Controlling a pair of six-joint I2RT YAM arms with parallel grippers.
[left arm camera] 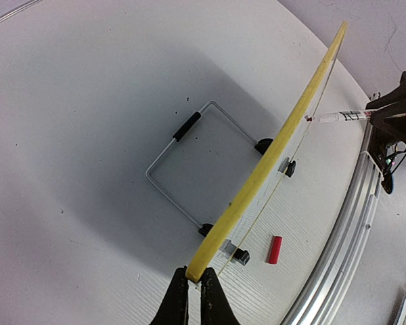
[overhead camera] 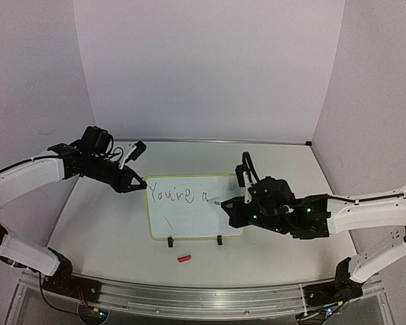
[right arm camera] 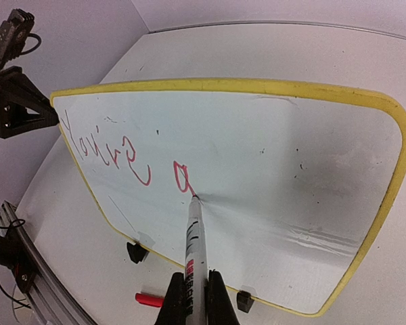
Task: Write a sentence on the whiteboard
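Observation:
The whiteboard [overhead camera: 189, 220] stands tilted on the table, white with a thin yellow frame [left arm camera: 271, 156] and two black clip feet [overhead camera: 219, 240]. The sentence [right arm camera: 122, 149] reads "You're a" in red marker along the top of the board [right arm camera: 291, 149]. My left gripper [overhead camera: 141, 184] is shut on the board's upper left corner, and in its wrist view the gripper [left arm camera: 195, 274] pinches the yellow edge. My right gripper [right arm camera: 195, 274] is shut on a white marker [right arm camera: 193, 237], its tip touching the board at the foot of the "a". From above, the right gripper [overhead camera: 233, 203] sits over the board's right edge.
A red marker cap [overhead camera: 183, 258] lies on the table in front of the board; it also shows from both wrists as the cap [left arm camera: 275, 249] [right arm camera: 149, 299]. A wire stand [left arm camera: 189, 169] props the board from behind. An aluminium rail [overhead camera: 203, 298] runs along the near edge.

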